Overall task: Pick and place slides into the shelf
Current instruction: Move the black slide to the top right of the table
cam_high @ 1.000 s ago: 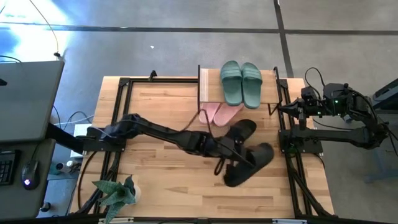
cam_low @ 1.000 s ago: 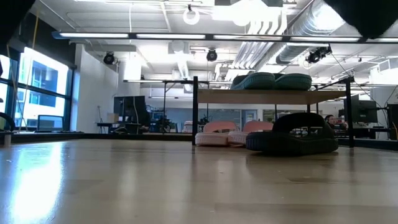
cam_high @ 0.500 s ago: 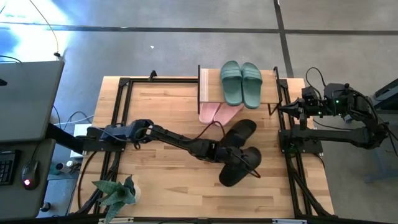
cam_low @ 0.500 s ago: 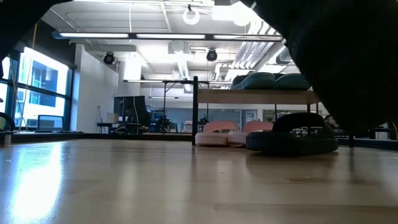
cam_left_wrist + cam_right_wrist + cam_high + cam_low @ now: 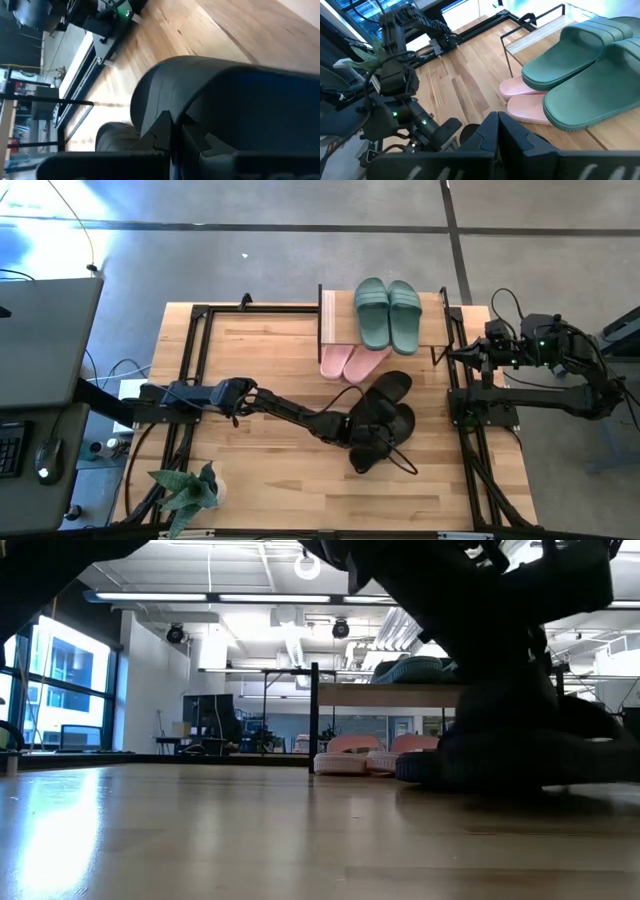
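Note:
My left gripper [image 5: 362, 430] reaches to the table's middle right and is shut on a black slide [image 5: 385, 438], low over the wood. A second black slide [image 5: 392, 388] lies just beyond it, before the shelf [image 5: 335, 315]. Two green slides [image 5: 388, 315] rest sole down on the shelf's top board. Two pink slides [image 5: 350, 362] lie on the level under it, toes sticking out. My right gripper [image 5: 497, 132] waits shut at the table's right edge, high up. My left gripper has the black slide pinched between its two fingers at an edge beside the wide strap [image 5: 225, 95]; the fingers themselves hide the exact spot. They come slanting down from the table's left. Whether the slide touches the table, I cannot tell.
A potted plant [image 5: 190, 490] stands at the table's near left corner. Black frame rails [image 5: 190, 380] run along the left side, and more rails [image 5: 470, 430] along the right. Bare wood lies left of the slides.
My left gripper has sunk toward the table with the black slide and rolled its wrist. The slide has turned about and drawn closer to the other black slide; in the low view it has dropped from above the picture down to table height.

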Motion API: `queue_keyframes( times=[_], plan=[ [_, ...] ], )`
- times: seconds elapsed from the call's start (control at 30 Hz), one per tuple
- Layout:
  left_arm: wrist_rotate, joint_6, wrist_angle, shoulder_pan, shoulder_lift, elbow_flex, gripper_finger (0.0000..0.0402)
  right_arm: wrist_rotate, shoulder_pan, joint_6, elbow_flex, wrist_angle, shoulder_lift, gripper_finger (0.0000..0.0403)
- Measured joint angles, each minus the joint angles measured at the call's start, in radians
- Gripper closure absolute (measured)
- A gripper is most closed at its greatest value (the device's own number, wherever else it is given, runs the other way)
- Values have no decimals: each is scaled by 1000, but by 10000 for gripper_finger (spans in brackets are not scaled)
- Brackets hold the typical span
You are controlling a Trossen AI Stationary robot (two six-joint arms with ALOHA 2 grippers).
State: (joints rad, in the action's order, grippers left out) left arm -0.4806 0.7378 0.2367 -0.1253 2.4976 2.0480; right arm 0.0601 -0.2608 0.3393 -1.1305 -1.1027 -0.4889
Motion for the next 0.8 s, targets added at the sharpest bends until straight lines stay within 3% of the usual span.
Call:
queue_keyframes(
  times=[0.33,0.8],
  plan=[
    [-2,67,-14,1,10,0,396,0,0,0,0,0,0,401],
    [43,45,-45,1,11,-2,311,0,0,0,0,0,0,401]
  ],
)
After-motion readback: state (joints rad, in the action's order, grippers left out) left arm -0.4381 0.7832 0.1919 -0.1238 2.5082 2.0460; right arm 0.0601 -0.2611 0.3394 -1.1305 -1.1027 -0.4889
